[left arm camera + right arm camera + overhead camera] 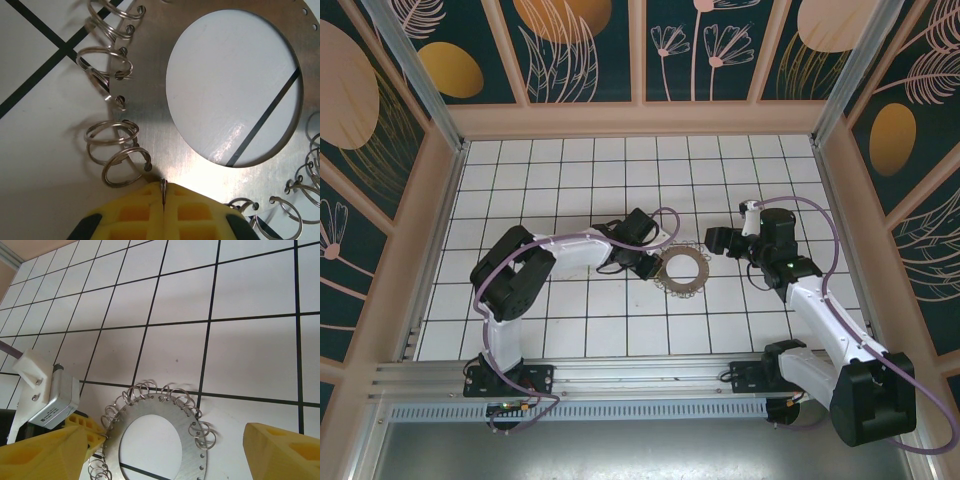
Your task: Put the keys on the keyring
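The keyring [682, 270] is a flat grey metal ring fringed with thin wire loops, lying on the white tiled floor mid-table. My left gripper [648, 265] is at its left rim. In the left wrist view the plate [150, 100] lies just beyond my left gripper [164, 189], whose yellow jaws are shut on one thin wire loop [163, 185] standing edge-on at the rim. My right gripper [718, 241] hovers to the right of the ring, jaws wide open and holding nothing. In its view it [166, 437] straddles the keyring [190, 443]. The keys are out of view.
The left gripper's yellow fingers [90, 432] touch the ring's left side. Patterned enclosure walls [430, 190] surround the tiled floor [620, 170]. An aluminium rail [620, 395] runs along the near edge by the arm bases.
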Tool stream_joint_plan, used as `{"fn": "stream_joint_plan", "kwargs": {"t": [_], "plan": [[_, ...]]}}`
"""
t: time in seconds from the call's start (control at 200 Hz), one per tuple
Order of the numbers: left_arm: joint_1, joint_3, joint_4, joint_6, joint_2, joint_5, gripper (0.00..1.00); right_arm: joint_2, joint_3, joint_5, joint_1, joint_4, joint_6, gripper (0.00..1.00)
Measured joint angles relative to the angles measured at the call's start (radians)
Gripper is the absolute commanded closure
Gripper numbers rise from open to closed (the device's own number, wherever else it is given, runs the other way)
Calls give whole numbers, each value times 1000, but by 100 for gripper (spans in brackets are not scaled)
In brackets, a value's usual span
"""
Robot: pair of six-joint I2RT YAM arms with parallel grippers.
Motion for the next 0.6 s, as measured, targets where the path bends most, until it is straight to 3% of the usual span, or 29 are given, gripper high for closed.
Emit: {"fn": "stream_joint_plan", "kwargs": {"t": [0.325,0.601], "plan": [[0,-6,-62,42,-135,0,100,-52,0,-37,0,6,-2,27],[0,-15,-113,187,-360,69,100,-152,-2,-165,0,61,-20,38]]}}
